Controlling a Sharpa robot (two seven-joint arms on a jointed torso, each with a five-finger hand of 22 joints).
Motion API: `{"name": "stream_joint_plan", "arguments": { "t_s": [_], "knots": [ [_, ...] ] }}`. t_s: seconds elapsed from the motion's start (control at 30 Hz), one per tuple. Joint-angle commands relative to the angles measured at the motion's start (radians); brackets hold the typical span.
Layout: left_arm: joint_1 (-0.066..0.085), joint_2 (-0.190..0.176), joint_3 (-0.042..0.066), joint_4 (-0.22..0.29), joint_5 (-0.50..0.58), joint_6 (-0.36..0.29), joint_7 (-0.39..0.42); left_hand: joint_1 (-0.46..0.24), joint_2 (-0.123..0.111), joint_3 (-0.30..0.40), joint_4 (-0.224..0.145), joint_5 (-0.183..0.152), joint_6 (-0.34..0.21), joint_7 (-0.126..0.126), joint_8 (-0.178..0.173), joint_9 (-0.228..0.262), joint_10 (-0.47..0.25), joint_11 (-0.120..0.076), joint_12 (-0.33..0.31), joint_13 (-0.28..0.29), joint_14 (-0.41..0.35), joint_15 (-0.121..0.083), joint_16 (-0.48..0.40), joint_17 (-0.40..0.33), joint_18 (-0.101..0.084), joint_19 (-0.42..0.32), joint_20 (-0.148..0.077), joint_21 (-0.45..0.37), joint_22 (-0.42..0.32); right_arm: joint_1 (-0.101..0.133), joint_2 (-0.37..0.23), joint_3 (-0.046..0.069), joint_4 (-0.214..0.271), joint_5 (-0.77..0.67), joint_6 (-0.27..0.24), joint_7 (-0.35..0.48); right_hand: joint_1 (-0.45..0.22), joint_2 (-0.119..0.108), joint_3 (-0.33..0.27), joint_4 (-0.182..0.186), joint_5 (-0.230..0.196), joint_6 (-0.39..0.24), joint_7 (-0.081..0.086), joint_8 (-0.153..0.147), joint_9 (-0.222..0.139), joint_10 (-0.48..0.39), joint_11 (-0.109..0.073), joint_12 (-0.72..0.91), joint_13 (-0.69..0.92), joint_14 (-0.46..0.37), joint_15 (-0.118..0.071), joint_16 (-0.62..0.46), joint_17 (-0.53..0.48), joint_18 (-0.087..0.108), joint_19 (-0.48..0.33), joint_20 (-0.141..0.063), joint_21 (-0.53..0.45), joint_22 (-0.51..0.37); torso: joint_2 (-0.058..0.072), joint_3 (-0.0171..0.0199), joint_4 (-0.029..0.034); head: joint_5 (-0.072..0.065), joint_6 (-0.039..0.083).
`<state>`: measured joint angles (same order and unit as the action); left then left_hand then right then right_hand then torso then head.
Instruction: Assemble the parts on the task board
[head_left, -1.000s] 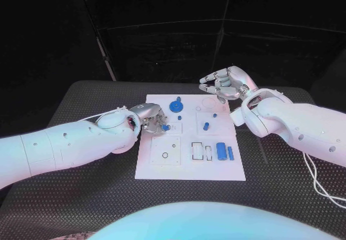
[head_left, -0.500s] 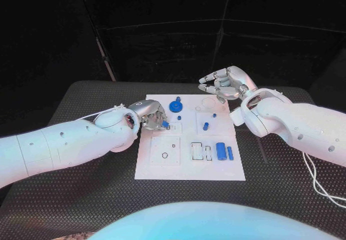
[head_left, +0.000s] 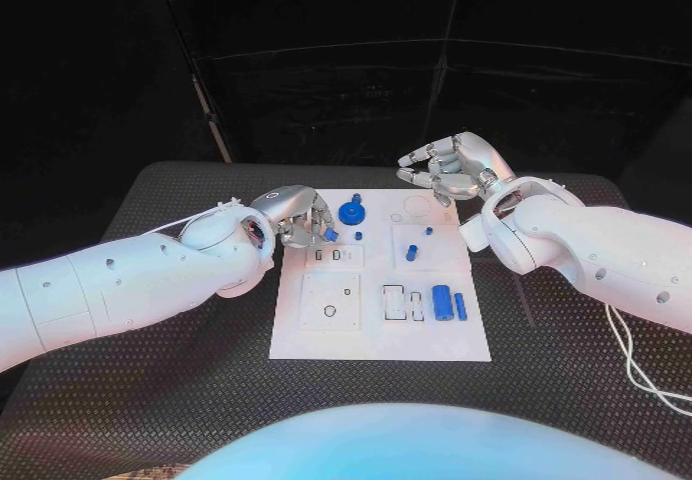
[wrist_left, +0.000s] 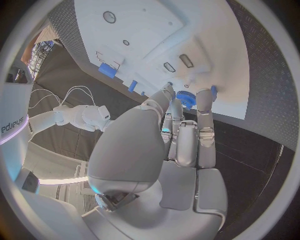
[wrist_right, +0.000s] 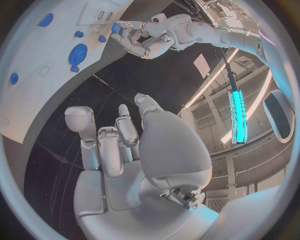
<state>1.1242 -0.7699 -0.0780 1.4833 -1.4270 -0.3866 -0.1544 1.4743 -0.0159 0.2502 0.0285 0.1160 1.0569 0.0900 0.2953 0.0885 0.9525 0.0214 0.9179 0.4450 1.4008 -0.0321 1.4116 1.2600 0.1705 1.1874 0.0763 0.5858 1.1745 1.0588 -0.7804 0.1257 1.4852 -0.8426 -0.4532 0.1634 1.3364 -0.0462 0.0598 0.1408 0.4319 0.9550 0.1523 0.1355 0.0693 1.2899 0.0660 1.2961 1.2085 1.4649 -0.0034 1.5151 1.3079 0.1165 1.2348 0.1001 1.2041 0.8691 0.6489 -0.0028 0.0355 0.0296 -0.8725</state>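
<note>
1. Shifted the left hand (head_left: 300, 222) along the board's (head_left: 378, 335) left side over the last 1 s, from about the middle row toward the far end.
2. Still pinching a small blue piece (head_left: 330, 235) at the fingertips, now over the board's far-left part, just beside the blue gear (head_left: 352, 212) standing there.
3. Kept the right hand (head_left: 450, 170) hovering beyond the board's far right corner, fingers half curled and apart, holding nothing.
4. Left alone the 2 blue cylinders (head_left: 449, 302) near the board's right edge and the small pegs (head_left: 411, 250) near its centre.
5. Judging from this: carry almost done, placing next, probably into a seat close to the gear. Cannot tell which hole, so worth a slow descent to avoid knocking the gear.
</note>
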Motion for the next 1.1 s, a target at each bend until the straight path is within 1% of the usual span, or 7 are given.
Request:
{"name": "stream_joint_plan", "arguments": {
  "t_s": [0.03,0.33,0.47,0.63,0.77,0.97,1.1],
  "knots": [
    [0.001,-0.001,0.003,0.002,0.017,0.028,0.004,-0.024,-0.006,0.057,0.052,-0.001,0.014,-0.001,0.021,0.009,0.008,0.001,-0.006,-0.001,0.000,0.000,-0.002,0.003,0.000,-0.003,0.002,0.004,0.002,0.002,-0.001,0.001,0.009,-0.097,0.070,-0.046,0.010,0.005,0.006,0.001,-0.002,0.008,0.001,0.004,-0.001,0.009,0.001,0.004,0.001,0.083,-0.005,-0.003,0.168,0.012,0.004,-0.003,-0.004,0.003,0.000,0.0005,0.0001,0.001,0.000],
    [0.001,-0.002,0.004,0.003,0.040,0.044,0.002,-0.036,-0.019,0.064,0.053,-0.001,0.015,-0.004,0.023,0.010,0.015,-0.001,-0.003,-0.002,0.010,-0.002,0.007,0.016,-0.004,0.009,0.002,0.028,0.014,0.000,0.016,0.000,0.067,-0.467,0.241,-0.206,0.128,0.049,0.147,-0.074,-0.062,-0.044,0.013,-0.050,-0.007,0.038,0.007,0.029,0.033,0.088,-0.002,0.008,0.184,0.007,0.023,-0.001,0.018,0.036,0.001,-0.0005,0.0001,0.002,0.000],
    [0.001,-0.003,0.004,0.005,0.056,0.048,0.004,-0.044,-0.027,0.070,0.053,-0.001,0.017,-0.005,0.025,0.010,0.019,-0.002,-0.002,-0.002,0.016,-0.003,0.012,0.024,-0.006,0.018,0.001,0.043,0.022,-0.001,0.026,-0.006,0.096,-0.651,0.275,-0.275,0.122,0.029,0.283,-0.108,-0.099,-0.040,0.000,-0.072,-0.005,0.058,-0.006,0.042,0.050,0.089,-0.010,0.012,0.191,0.004,0.033,-0.008,0.039,0.063,0.000,-0.0018,0.0007,0.000,0.000],
    [0.001,-0.005,0.004,0.007,0.076,0.050,0.005,-0.051,-0.032,0.074,0.055,-0.001,0.018,-0.005,0.025,0.010,0.021,-0.003,0.000,-0.002,0.022,-0.003,0.017,0.033,-0.008,0.025,0.000,0.055,0.028,-0.003,0.040,-0.035,0.121,-0.793,0.277,-0.319,0.058,-0.010,0.461,-0.147,-0.117,-0.042,-0.021,-0.070,-0.004,0.076,-0.033,0.051,0.063,0.091,-0.038,0.017,0.198,-0.003,0.039,-0.028,0.059,0.088,0.000,-0.0015,0.0006,0.002,0.000],
    [0.001,-0.004,0.004,0.008,0.090,0.051,0.006,-0.056,-0.035,0.080,0.056,-0.001,0.017,-0.006,0.024,0.009,0.024,-0.004,0.001,-0.002,0.030,-0.004,0.024,0.044,-0.011,0.034,-0.001,0.072,0.036,-0.008,0.056,-0.052,0.130,-0.864,0.260,-0.336,0.023,-0.027,0.533,-0.175,-0.118,-0.054,-0.032,-0.072,-0.005,0.087,-0.049,0.058,0.075,0.093,-0.049,0.022,0.205,-0.002,0.044,-0.042,0.070,0.104,0.001,-0.0009,-0.0001,0.006,0.000],
    [0.001,-0.003,0.004,0.010,0.097,0.051,0.006,-0.057,-0.036,0.082,0.056,-0.001,0.017,-0.006,0.024,0.009,0.025,-0.004,0.001,-0.002,0.031,-0.004,0.025,0.045,-0.011,0.036,-0.001,0.075,0.037,-0.015,0.080,-0.061,0.126,-0.912,0.246,-0.343,0.002,-0.031,0.585,-0.202,-0.109,-0.069,-0.044,-0.073,-0.005,0.100,-0.062,0.068,0.090,0.095,-0.058,0.027,0.213,-0.005,0.051,-0.052,0.082,0.121,0.001,-0.0017,0.0007,0.006,0.000],
    [0.001,-0.003,0.004,0.010,0.107,0.051,0.006,-0.060,-0.037,0.086,0.056,0.000,0.017,-0.006,0.024,0.008,0.026,-0.004,0.002,-0.002,0.034,-0.005,0.027,0.049,-0.012,0.039,-0.001,0.080,0.040,-0.017,0.097,-0.077,0.114,-0.925,0.248,-0.348,-0.006,-0.031,0.601,-0.212,-0.103,-0.089,-0.050,-0.075,-0.006,0.104,-0.066,0.071,0.095,0.095,-0.062,0.028,0.216,-0.005,0.052,-0.055,0.085,0.125,0.002,-0.0015,0.0000,0.008,0.000]
  ]
}}
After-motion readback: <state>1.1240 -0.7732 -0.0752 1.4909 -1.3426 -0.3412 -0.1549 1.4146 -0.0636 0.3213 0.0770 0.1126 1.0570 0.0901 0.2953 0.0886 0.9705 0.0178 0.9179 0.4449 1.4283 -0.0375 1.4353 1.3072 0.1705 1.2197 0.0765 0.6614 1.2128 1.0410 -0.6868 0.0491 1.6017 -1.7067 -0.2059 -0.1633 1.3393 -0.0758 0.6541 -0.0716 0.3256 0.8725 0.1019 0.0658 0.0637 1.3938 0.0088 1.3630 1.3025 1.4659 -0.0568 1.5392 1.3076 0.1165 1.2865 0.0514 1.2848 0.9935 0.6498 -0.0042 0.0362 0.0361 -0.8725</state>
